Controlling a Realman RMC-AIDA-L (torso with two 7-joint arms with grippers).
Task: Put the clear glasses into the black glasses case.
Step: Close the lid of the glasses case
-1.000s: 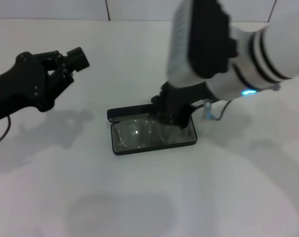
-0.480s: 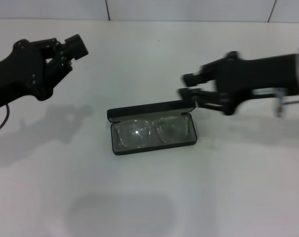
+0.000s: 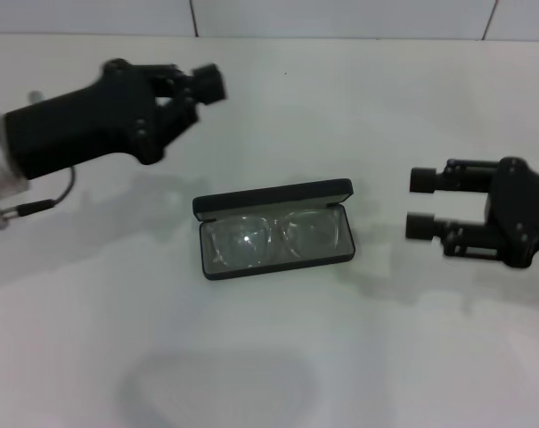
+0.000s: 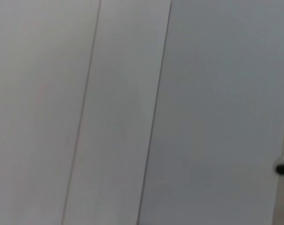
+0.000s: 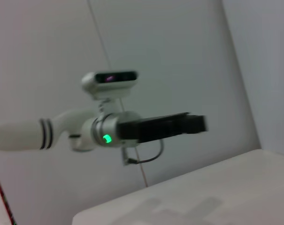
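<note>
The fully transparent, colourless plastic wraparound glasses [image 3: 271,239] lie inside the flat rectangular black hard glasses case [image 3: 217,268], lenses filling the grey-lined tray from end to end, while the hinged lid [image 3: 273,198] stands raised along the far edge. The case sits in the middle of the white surface [image 3: 278,357]. The right end effector [image 3: 420,202] hovers well apart to the right of the case, its two dark fingers spread with a clear gap between them and nothing held. The left end effector [image 3: 208,82] hangs above the far left part of the surface, pointed roughly toward the case; whether its fingers are parted or closed cannot be told, and it appears to carry nothing. The placement looks done, so what seems to remain is at most closing the lid, with the left arm the likelier one to do it. To do that well, the pushing finger should come in from behind the hinge side, contact the lid's upper edge near its middle, and press forward and down gently so the light case does not skid; check first that no clear arm tip rides over the tray rim.
</note>
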